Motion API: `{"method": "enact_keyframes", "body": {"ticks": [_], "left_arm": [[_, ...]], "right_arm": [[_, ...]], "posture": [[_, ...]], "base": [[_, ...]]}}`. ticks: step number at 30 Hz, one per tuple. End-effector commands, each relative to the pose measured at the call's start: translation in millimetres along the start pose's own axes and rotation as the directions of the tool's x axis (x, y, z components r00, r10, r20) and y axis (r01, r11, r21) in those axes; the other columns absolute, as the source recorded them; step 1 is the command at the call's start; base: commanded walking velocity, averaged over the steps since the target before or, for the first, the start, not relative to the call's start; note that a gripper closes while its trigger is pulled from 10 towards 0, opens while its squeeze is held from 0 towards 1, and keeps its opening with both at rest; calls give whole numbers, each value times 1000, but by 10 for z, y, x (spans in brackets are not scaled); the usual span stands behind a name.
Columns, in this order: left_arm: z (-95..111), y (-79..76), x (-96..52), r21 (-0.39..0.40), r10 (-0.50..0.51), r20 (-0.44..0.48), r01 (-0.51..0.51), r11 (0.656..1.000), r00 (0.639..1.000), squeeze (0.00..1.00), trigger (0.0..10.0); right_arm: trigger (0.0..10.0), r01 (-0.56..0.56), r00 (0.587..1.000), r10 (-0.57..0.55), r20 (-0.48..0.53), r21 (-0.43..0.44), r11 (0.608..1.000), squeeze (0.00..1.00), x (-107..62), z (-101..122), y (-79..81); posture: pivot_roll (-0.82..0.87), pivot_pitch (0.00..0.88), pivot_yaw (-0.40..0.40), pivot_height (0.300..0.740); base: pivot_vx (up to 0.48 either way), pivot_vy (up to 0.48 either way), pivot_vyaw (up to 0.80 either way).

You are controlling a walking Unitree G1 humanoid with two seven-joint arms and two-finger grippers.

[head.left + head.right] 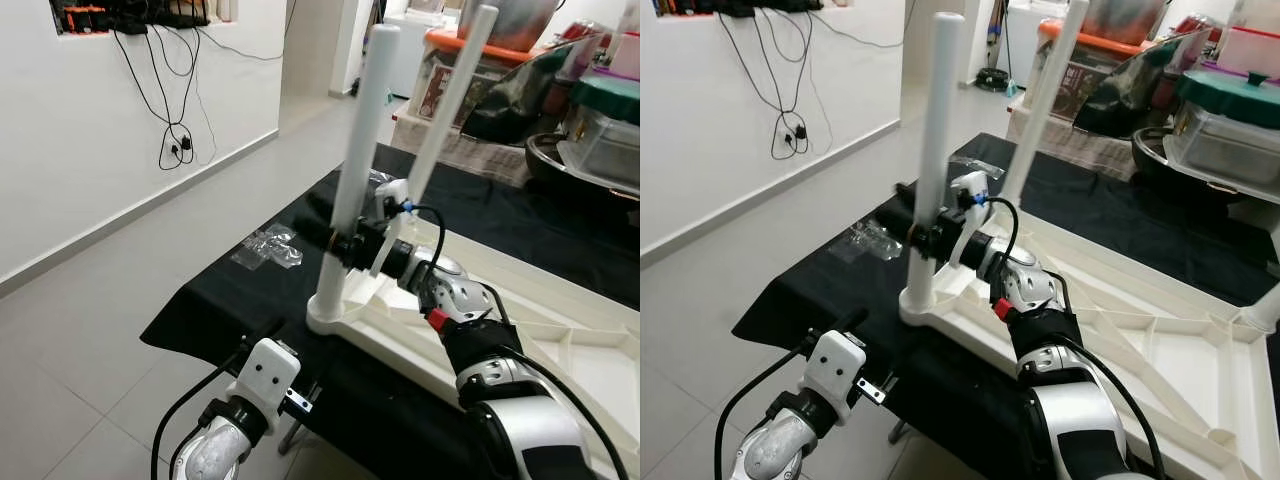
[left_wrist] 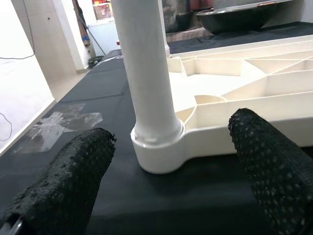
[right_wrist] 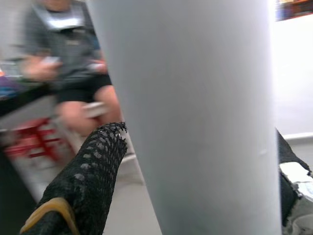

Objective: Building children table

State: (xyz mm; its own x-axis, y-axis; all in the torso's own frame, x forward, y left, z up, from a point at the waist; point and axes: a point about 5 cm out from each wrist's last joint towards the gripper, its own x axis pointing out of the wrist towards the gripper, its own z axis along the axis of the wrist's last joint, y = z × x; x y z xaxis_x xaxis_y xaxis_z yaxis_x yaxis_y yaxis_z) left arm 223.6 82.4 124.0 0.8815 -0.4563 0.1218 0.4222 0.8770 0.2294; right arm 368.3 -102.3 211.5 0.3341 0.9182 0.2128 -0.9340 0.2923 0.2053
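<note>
The white table top [image 1: 520,330] lies upside down on a black cloth [image 1: 230,290]. Two white legs stand upright from it. The near-corner leg [image 1: 360,140] sits in its round socket [image 2: 156,147], and the second leg [image 1: 445,110] rises just behind. My right gripper [image 1: 335,243] is open around the near leg a little above the socket; in the right wrist view a black finger [image 3: 93,166] is beside the leg [image 3: 195,112]. My left gripper [image 2: 171,132] hangs low at the cloth's front edge, open, facing the socket without touching it.
Clear plastic bags [image 1: 268,247] lie on the cloth left of the leg. Boxes, a lidded tub [image 1: 605,125] and dark bags crowd the back right. Cables [image 1: 175,110] hang on the white wall at left above tiled floor. A seated person [image 3: 63,49] is blurred beyond the leg.
</note>
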Motion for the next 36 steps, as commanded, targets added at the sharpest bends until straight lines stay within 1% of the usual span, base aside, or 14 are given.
{"method": "enact_keyframes", "body": {"ticks": [1, 7, 8, 17, 22, 24, 25, 26, 28, 30, 31, 32, 34, 36], "left_arm": [[-38, -25, -15, 0, -6, -18, 6, 1000, 1000, 0, 10000], [-39, -31, -20, -1, -8, -19, 8, 1000, 1000, 0, 10000], [-41, -32, -22, -2, -7, -20, 7, 1000, 1000, 0, 10000], [-42, -35, -20, -5, -10, -21, 10, 1000, 1000, 0, 10000], [-41, -28, -19, -3, -7, -21, 7, 1000, 1000, 0, 10000], [-41, -28, -19, -3, -7, -21, 7, 1000, 1000, 0, 10000], [-42, -25, -21, -2, -6, -21, 6, 1000, 1000, 0, 10000], [-42, -25, -21, -2, -6, -21, 6, 1000, 1000, 0, 10000], [-43, -20, -21, -1, -8, -22, 8, 1000, 1000, 0, 10000], [-43, -20, -21, -1, -8, -22, 8, 1000, 1000, 0, 10000], [-43, -17, -20, -1, -9, -22, 9, 1000, 1000, 0, 10000], [-43, -17, -20, -1, -9, -22, 9, 1000, 1000, 0, 10000], [-40, -14, -18, 2, -9, -23, 9, 1000, 1000, 0, 10000], [-39, -12, -18, 3, -9, -23, 9, 1000, 1000, 0, 10000]], "right_arm": [[10000, -96, 995, 95, 21, 22, 995, 0, 62, 48, 58], [10000, -164, 986, 163, 30, 37, 986, 0, 83, 56, 91], [0, -197, 980, 196, 17, 31, 980, 0, 92, 37, 117], [0, -84, 996, 83, -28, -69, 994, 0, 110, -59, 76], [0, 353, 931, -364, -15, -200, 914, 0, 101, -50, -191], [0, 353, 931, -364, -15, -200, 914, 0, 101, -50, -191], [0, 596, 794, -608, 15, -217, 773, 0, 5, -17, -346], [0, 596, 794, -608, 15, -217, 773, 0, 5, -17, -346], [0, 925, 337, -940, 61, -211, 317, 0, -392, 6, -575], [0, 925, 337, -940, 61, -211, 317, 0, -392, 6, -575], [0, 977, 120, -990, 78, -184, 104, 0, -583, -13, -610], [0, 977, 120, -990, 78, -184, 104, 0, -583, -13, -610], [0, 984, -107, -991, 84, -135, -117, 0, -699, -112, -572], [0, 978, -151, -984, 93, -129, -162, 0, -683, -139, -548]], "posture": [[77, 0, -142, 740], [79, 0, -141, 740], [81, 0, -140, 740], [78, 0, -138, 740], [77, 0, -139, 740], [77, 0, -139, 740], [74, 0, -136, 740], [74, 0, -136, 740], [70, 1, -131, 740], [70, 1, -131, 740], [73, 5, -133, 740], [73, 5, -133, 740], [73, 5, -133, 740], [73, 6, -134, 740]], "base": [[0, 0, 0], [0, 0, 0], [0, 0, 0], [0, 0, 0], [0, 0, 0], [0, 0, 0], [0, 0, 0], [0, 0, 0], [0, 0, 0], [0, 0, 0], [0, 0, 0], [0, 0, 0], [0, 0, 0], [0, 0, 0]]}}
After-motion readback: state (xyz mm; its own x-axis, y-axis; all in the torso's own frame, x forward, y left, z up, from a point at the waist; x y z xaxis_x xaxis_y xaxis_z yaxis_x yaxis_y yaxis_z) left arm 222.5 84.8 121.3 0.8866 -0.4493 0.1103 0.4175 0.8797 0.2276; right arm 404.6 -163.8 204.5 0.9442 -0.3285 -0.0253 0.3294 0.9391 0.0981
